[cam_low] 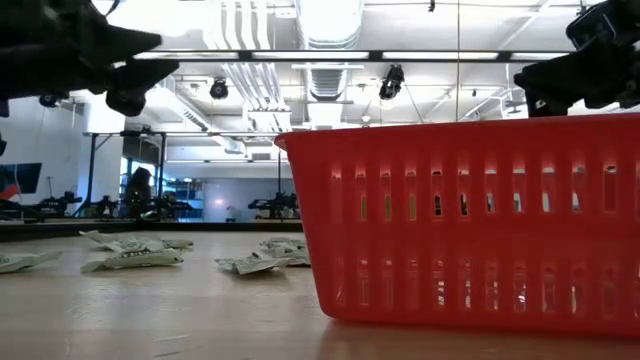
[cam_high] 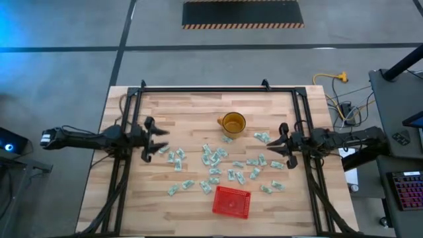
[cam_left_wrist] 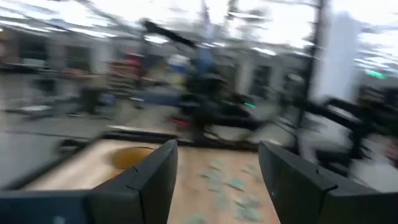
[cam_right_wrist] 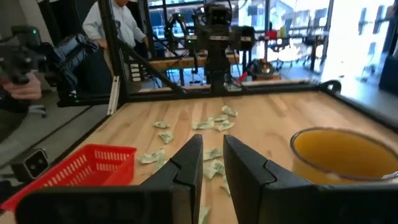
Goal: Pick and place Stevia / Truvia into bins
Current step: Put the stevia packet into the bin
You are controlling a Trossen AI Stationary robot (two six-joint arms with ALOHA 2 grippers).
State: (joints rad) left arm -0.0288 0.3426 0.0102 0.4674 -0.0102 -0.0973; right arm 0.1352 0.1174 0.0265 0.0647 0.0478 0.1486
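Stevia packets [cam_high: 215, 162] lie scattered, red basket [cam_high: 231, 201] at 6 o'clock apparently empty; we judge left gripper [cam_high: 156, 139] spread wide to pick, right gripper [cam_high: 274, 144] nearly closed, holding nothing.

Low view: the red basket [cam_low: 470, 225] is cut off at the right edge and hides the desk behind it. Left wrist view: packets [cam_left_wrist: 233, 184] right of the mug [cam_left_wrist: 130, 157] are blurred; print on them is unreadable.

Scattered packets [cam_high: 215, 158] lie between mug [cam_high: 232, 123] and basket [cam_high: 231, 201]; bare tabletop [cam_high: 132, 198] flanks them.
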